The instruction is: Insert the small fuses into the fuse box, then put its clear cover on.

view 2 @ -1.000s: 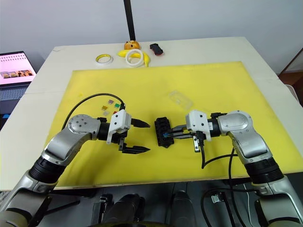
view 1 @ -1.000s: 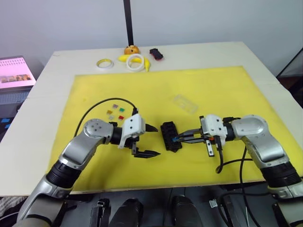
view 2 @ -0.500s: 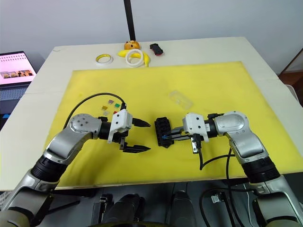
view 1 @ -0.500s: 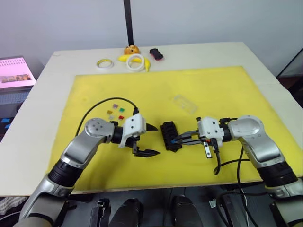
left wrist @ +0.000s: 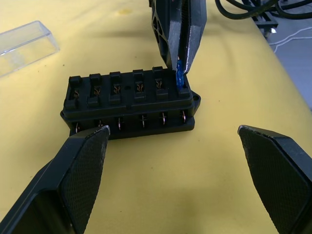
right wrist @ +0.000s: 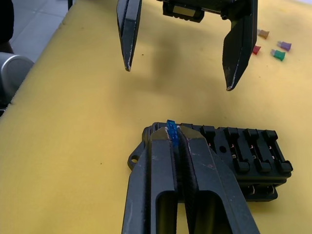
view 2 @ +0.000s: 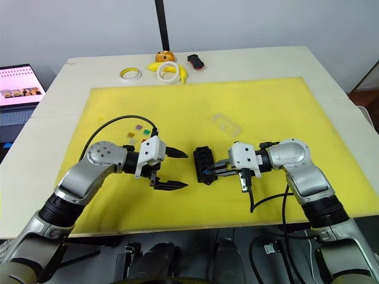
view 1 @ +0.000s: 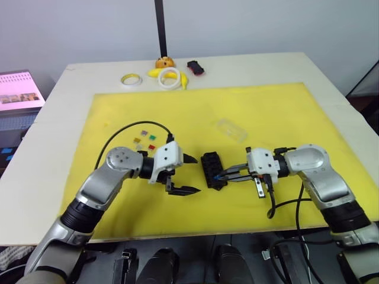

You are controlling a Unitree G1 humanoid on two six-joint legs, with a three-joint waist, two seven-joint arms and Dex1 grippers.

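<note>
The black fuse box [view 1: 212, 170] lies on the yellow mat between my two grippers. My right gripper [view 1: 221, 176] is shut on a blue fuse [right wrist: 171, 129], whose lower edge is at the end slot of the box's right row, by the end tab [left wrist: 180, 78]. My left gripper [view 1: 197, 175] stands open just left of the box, touching nothing. Several more small fuses [view 1: 145, 138] lie loose on the mat behind my left arm. The clear cover [view 1: 231, 129] rests flat on the mat behind and to the right of the box.
Two white tape rings [view 1: 169, 76], a yellow banana-like object [view 1: 155, 72], an orange toy [view 1: 164, 61] and a small black-and-red object [view 1: 195, 67] sit at the table's far edge. A laptop [view 1: 19, 89] stands off the table's left side.
My right arm has moved down slightly, with the blue fuse still at the end slot. The left gripper has held its place.
</note>
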